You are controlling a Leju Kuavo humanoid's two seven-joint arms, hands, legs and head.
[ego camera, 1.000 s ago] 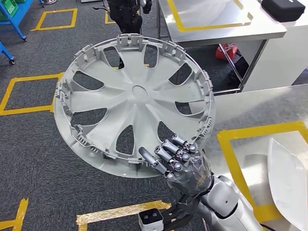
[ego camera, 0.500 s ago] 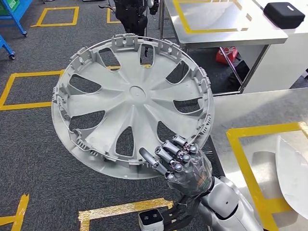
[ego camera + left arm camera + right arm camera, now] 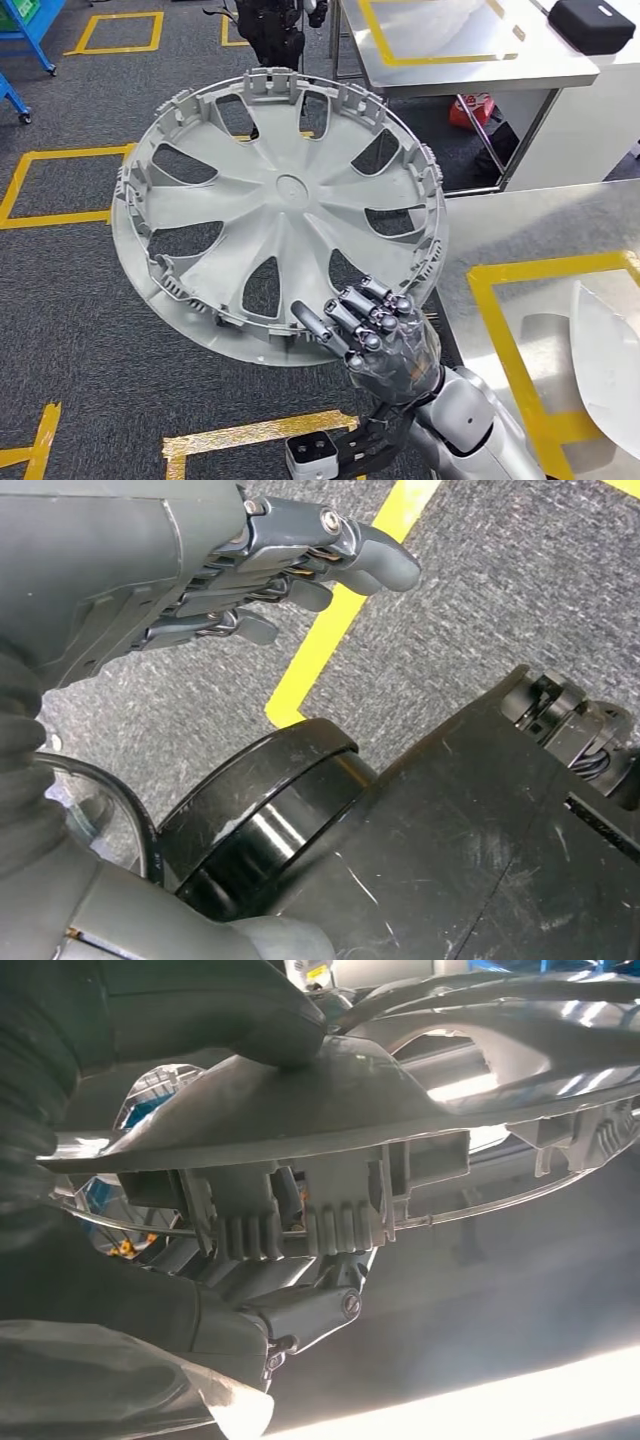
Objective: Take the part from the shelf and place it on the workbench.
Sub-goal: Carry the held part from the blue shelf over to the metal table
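The right hand [image 3: 385, 345] grips the near rim of the wheel cover [image 3: 279, 210], held left of the tabletop [image 3: 528, 215]. The left hand [image 3: 226, 570] hangs released, holding nothing.

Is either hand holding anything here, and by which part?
The right hand grips the grey wheel cover by its near rim, thumb on one face and fingers on the other. The left hand hangs over the carpet and holds nothing.
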